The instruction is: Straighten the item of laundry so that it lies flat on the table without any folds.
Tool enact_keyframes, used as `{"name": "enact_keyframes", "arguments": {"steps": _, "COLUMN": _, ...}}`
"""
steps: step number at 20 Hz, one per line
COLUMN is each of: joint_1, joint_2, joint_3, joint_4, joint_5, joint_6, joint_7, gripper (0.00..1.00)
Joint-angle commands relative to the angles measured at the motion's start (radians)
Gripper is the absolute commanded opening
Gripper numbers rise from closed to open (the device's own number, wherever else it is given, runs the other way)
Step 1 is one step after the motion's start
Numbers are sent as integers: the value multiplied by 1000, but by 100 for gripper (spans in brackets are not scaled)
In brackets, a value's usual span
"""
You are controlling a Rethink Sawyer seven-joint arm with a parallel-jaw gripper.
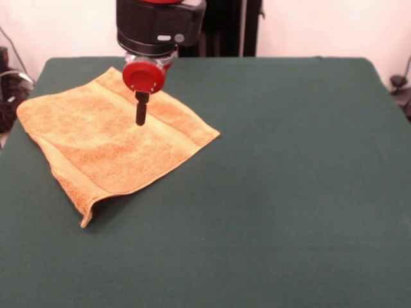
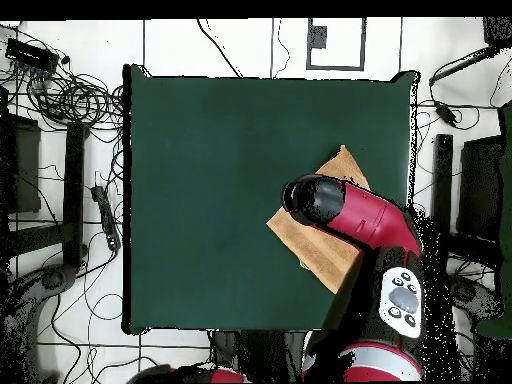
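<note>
Hanging above the towel [image 1: 109, 138], the gripper [image 1: 140, 120] presents as a single dark, narrow tip below a red round fitting on the arm's black wrist. No gap between the fingers is visible, so the gripper reads as clenched, and it grasps nothing. In the front view the tip lines up with the towel's upper middle area, close to the woven band stripe [image 1: 173, 112]. The tip does not touch the cloth.

The towel is orange-tan terry cloth. It lies on the table [image 1: 289, 192], a large surface covered in dark green cloth. The towel occupies only one corner region of the table; the rest of the green surface extends well away from it. The towel sits rotated, so its edges run diagonally to the table's edges.

Most of the towel lies flat. One corner does not: at the end of the towel farthest from the gripper in the front view, the edge is folded [image 1: 87, 205] and stands slightly proud of the table, tapering to a point.

In the overhead view the red and black arm [image 2: 360, 225] covers the middle of the towel [image 2: 325, 255]. Towel cloth shows on either side of the arm, with one corner pointing away from the arm's base. Cables [image 2: 60, 90] lie on the floor beside the table.
</note>
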Motion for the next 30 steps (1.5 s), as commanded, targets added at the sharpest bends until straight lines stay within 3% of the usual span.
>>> {"name": "enact_keyframes", "arguments": {"steps": 1, "joint_1": -189, "joint_2": -76, "joint_3": 288, "joint_4": 30, "joint_5": -123, "joint_6": 255, "joint_7": -504, "gripper": 100}}
{"name": "enact_keyframes", "arguments": {"steps": 14, "joint_1": -307, "joint_2": -113, "joint_3": 370, "joint_4": 41, "joint_5": -270, "joint_6": 249, "joint_7": -517, "gripper": 100}}
{"name": "enact_keyframes", "arguments": {"steps": 18, "joint_1": -233, "joint_2": -131, "joint_3": 330, "joint_4": 127, "joint_5": -203, "joint_6": 190, "joint_7": -254, "gripper": 100}}
{"name": "enact_keyframes", "arguments": {"steps": 21, "joint_1": -197, "joint_2": -129, "joint_3": 325, "joint_4": 144, "joint_5": -172, "joint_6": 181, "joint_7": -176, "gripper": 100}}
{"name": "enact_keyframes", "arguments": {"steps": 24, "joint_1": -173, "joint_2": -124, "joint_3": 318, "joint_4": 150, "joint_5": -164, "joint_6": 168, "joint_7": -158, "gripper": 100}}
{"name": "enact_keyframes", "arguments": {"steps": 26, "joint_1": -179, "joint_2": -116, "joint_3": 339, "joint_4": 144, "joint_5": -204, "joint_6": 87, "joint_7": -229, "gripper": 100}}
{"name": "enact_keyframes", "arguments": {"steps": 30, "joint_1": -138, "joint_2": -96, "joint_3": 313, "joint_4": 122, "joint_5": -231, "joint_6": 85, "joint_7": -225, "gripper": 100}}
